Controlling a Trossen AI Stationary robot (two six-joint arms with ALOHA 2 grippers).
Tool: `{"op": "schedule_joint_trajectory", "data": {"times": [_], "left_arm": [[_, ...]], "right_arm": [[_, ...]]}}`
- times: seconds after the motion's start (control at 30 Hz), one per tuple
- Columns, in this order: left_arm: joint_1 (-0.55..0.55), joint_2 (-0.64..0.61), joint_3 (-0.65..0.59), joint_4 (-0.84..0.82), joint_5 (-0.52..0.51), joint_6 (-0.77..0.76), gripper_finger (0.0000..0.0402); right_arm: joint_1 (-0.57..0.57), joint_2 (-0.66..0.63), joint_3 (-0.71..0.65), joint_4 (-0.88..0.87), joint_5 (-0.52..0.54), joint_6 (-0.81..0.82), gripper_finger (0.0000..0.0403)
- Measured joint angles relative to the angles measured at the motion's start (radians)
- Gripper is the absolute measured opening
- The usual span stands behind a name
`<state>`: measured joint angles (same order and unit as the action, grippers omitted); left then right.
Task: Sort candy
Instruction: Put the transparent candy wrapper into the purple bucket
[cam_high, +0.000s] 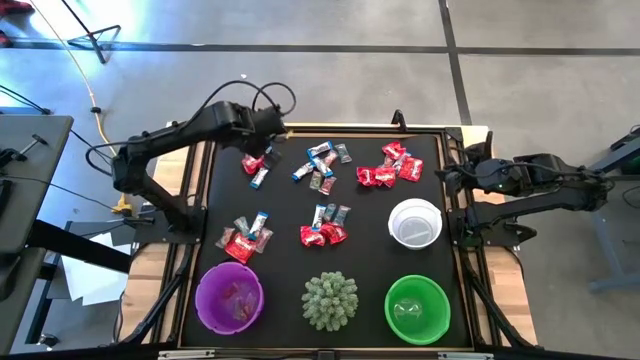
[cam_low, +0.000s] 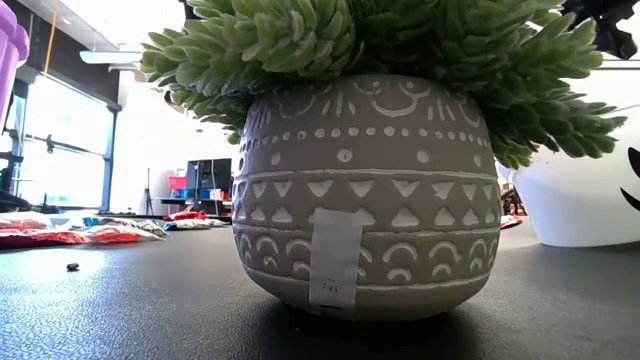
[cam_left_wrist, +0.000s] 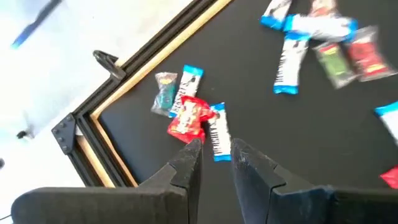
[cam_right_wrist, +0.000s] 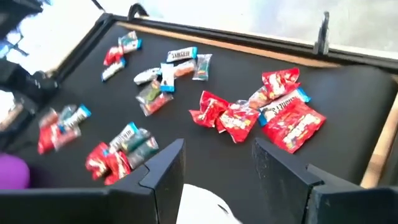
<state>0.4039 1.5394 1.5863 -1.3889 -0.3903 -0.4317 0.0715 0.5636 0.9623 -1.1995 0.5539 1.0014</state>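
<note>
Small wrapped candies lie in loose clusters on the black mat (cam_high: 290, 205): a far-left cluster (cam_high: 258, 165), a far-middle one (cam_high: 320, 165), a red far-right one (cam_high: 392, 165), a near-left one (cam_high: 245, 237) and a middle one (cam_high: 325, 228). My left gripper (cam_left_wrist: 216, 154) hovers above the far-left cluster, fingers a little apart with nothing between them; a red candy (cam_left_wrist: 188, 118) and a blue-and-white one (cam_left_wrist: 216, 132) lie just past its tips. My right gripper (cam_right_wrist: 217, 165) stands open and empty at the mat's right edge, above the white bowl (cam_right_wrist: 199, 208).
A purple bowl (cam_high: 230, 297), a spiky pale-green plant (cam_high: 330, 300) in a patterned pot (cam_low: 365, 190) and a green bowl (cam_high: 417, 308) line the mat's near edge. The white bowl (cam_high: 414, 222) stands at the right. A wooden frame (cam_left_wrist: 168, 46) borders the mat.
</note>
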Motion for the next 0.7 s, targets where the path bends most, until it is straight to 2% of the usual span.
{"op": "schedule_joint_trajectory", "data": {"times": [0.13,0.23,0.33,0.47,0.7], "left_arm": [[0.109,0.001,-0.119,0.082,0.061,0.094,0.0074],[0.176,0.001,-0.197,0.140,0.066,0.122,0.0074],[0.229,0.001,-0.252,0.173,0.074,0.150,0.0074],[0.277,0.001,-0.301,0.221,0.086,0.206,0.0074],[0.330,0.001,-0.367,0.339,0.244,0.305,0.0074]], "right_arm": [[0.000,0.000,0.000,0.000,-0.027,0.079,0.0183],[0.000,0.000,0.000,0.000,0.006,0.067,0.0183],[0.000,0.000,0.000,0.001,0.051,0.083,0.0183],[0.000,0.000,0.000,0.017,0.043,0.123,0.0183],[0.000,0.000,0.000,0.023,0.084,0.120,0.0183]]}}
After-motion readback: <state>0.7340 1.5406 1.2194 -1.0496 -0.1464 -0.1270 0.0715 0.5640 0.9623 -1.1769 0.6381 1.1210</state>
